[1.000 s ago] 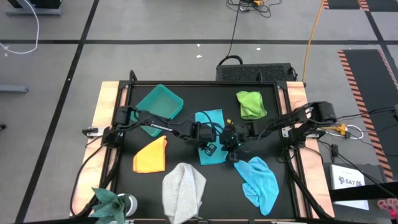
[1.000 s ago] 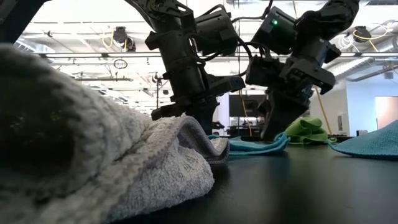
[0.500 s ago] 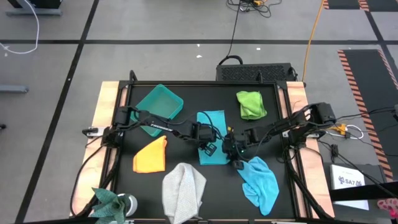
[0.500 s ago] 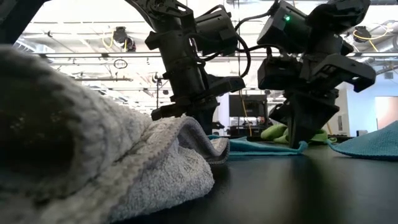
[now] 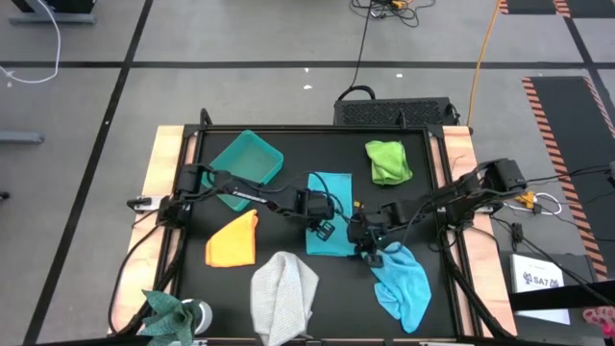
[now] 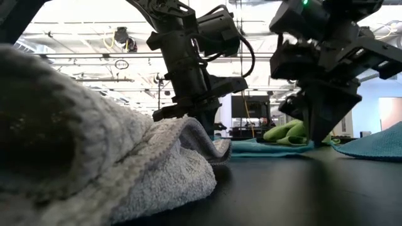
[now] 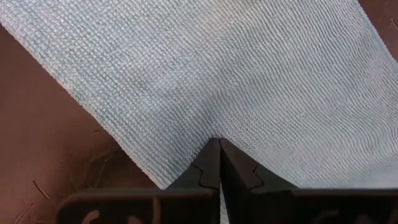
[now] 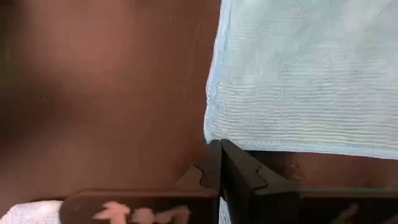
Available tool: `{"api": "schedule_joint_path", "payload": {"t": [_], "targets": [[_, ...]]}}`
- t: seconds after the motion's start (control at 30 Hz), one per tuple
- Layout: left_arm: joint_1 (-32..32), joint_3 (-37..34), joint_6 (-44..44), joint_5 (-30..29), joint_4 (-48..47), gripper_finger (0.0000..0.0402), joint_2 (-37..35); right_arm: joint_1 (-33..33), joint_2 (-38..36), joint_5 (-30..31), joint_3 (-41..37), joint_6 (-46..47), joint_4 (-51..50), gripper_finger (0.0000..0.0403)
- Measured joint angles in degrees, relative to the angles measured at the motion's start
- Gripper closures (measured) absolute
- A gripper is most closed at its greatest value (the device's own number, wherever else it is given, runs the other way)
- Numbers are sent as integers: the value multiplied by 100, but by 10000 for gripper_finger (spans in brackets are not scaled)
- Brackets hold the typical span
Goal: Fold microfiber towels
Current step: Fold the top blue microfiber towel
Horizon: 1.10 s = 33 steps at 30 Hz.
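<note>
Five small soft microfiber towels lie on the black bench (image 5: pixel 288 144): one orange-yellow towel (image 5: pixel 233 240), one light grey towel (image 5: pixel 283 293), one teal towel (image 5: pixel 330 223), one light blue towel (image 5: pixel 404 284), one lime green towel (image 5: pixel 387 160). One rigid teal plastic bin (image 5: pixel 246 165). Two dark robot hands: the left hand (image 5: pixel 319 231) at the teal towel's edge, the right hand (image 5: pixel 368 252) between teal and light blue.

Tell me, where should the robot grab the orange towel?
Probably the orange towel is best pinched at its pointed corner nearest the bin, coming straight down from above. It lies flat on the table, so only an edge or corner gives the fingers something to nip.
</note>
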Motion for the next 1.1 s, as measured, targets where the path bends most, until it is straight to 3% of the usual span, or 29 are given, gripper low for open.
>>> {"api": "schedule_joint_path", "payload": {"t": [0.43,0.77,1.1], "targets": [[7,22,401,60,-103,392,-161,-12,-315,354,3,-360,-193,403],[-122,557,1849,26,-316,389,-663,-35,-834,499,7,-944,-767,403],[-1044,719,3791,-75,-1031,392,-635,-35,-836,468,7,-1430,-899,386]]}}
